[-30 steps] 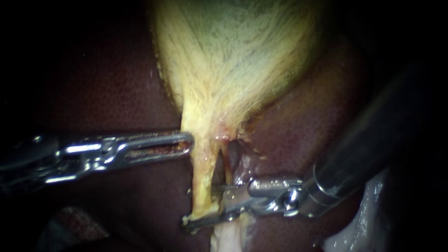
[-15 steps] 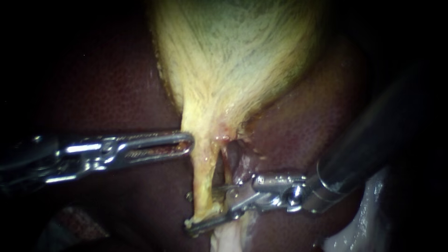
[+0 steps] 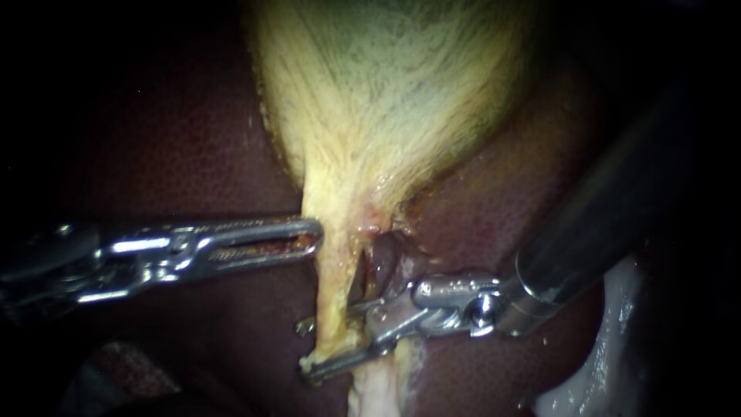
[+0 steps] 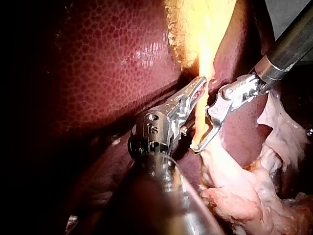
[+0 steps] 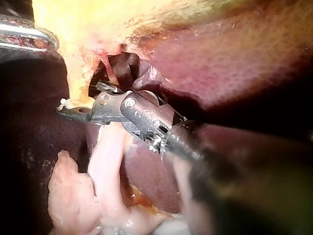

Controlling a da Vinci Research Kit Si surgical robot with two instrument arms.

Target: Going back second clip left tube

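**A:** Endoscope first. Where is the left tube?

**B:** The left tube (image 3: 333,289) hangs at centre frame, below the gallbladder (image 3: 386,93) and over dark liver (image 3: 177,139). A thinner strand (image 3: 378,274) runs just right of it. The right instrument's claw (image 3: 328,344) is spread. Its lower jaw touches the tube's bottom end, and its upper jaw reaches into the slit between tube and strand. I cannot tell whether the metal bit (image 3: 302,327) left of the tube is a clip.

**A:** And the other one?

**B:** The left instrument's claw (image 3: 309,236) comes in from the left edge. Its jaws are pressed together and the tip touches the tube.

**A:** Left wrist camera?

**B:** The same. The pressed-together claw (image 4: 198,88) sits beside the tube (image 4: 198,125), and the spread claw (image 4: 203,129) is just beyond it.

**A:** Right wrist?

**B:** The spread claw (image 5: 80,100) is at the tube (image 5: 76,78), with pale tissue (image 5: 73,196) under it.
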